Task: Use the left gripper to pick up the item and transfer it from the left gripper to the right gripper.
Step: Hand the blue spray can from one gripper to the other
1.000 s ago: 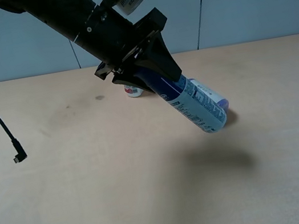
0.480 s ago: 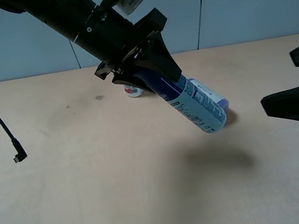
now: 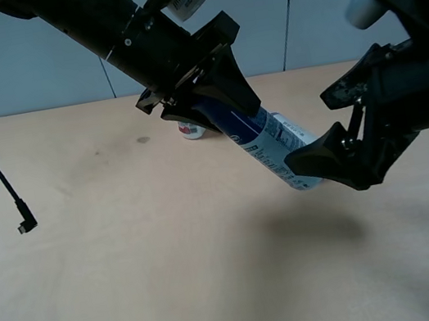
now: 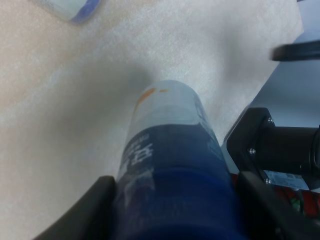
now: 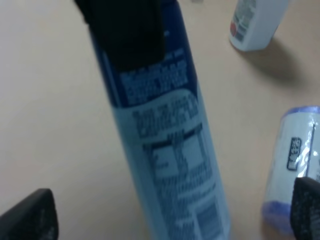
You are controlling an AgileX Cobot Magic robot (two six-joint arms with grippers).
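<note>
Left pincer (image 3: 229,104) was clamped on the item (image 3: 284,152) at its cap end. Bottle hung tilted above the worktop (image 3: 133,266), base pointing down and right. Right pincer (image 3: 309,131) was spread wide, one finger on either side of the bottle's lower end, no contact visible. Small white bottle (image 5: 255,25) and purple-rimmed can (image 5: 292,165) were on the worktop.

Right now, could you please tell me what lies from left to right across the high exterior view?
Dangling black cable with plug → small white bottle → tall blue-and-white printed bottle → black right gripper, jaws open.
</note>
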